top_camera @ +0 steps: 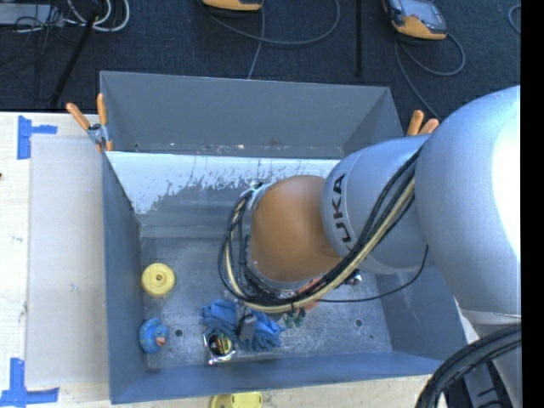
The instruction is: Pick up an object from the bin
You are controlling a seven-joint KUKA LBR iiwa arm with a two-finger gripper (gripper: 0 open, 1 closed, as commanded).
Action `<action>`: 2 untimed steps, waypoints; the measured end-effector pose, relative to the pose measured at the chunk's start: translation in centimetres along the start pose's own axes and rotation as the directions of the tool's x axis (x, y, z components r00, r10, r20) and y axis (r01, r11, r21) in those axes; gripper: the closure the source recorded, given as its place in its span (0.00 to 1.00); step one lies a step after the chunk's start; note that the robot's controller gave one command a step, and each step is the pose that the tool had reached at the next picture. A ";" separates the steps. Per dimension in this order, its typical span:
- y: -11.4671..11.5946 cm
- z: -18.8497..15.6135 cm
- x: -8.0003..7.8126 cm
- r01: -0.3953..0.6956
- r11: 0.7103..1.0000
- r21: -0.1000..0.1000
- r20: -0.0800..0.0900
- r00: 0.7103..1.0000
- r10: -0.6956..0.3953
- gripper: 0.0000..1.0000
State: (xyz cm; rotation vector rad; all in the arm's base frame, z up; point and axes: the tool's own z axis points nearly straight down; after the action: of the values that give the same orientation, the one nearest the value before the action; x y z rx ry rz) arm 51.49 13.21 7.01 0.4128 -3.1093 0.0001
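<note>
We count four loose things in the grey bin: one yellow round piece, one small blue piece with an orange spot, one black-and-silver item with a yellow mark, and one crumpled blue item. We cannot tell whether its blue folds belong to one thing or two.

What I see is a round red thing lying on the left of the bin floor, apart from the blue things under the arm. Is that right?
Not quite: the colour is wrong. The round thing is yellow, not red. The camera view shows it lying on the left of the floor of the bin, apart from the blue things under the arm.
</note>
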 end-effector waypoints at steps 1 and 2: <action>-1.2 -6.9 -1.3 -0.004 1.000 0.000 0.005 1.000 0.004 1.00; -1.2 -6.9 -1.3 -0.005 1.000 0.000 0.005 1.000 0.005 1.00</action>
State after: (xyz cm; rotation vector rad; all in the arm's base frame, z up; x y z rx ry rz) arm 53.12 12.37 13.90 0.4056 -3.1149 -0.0010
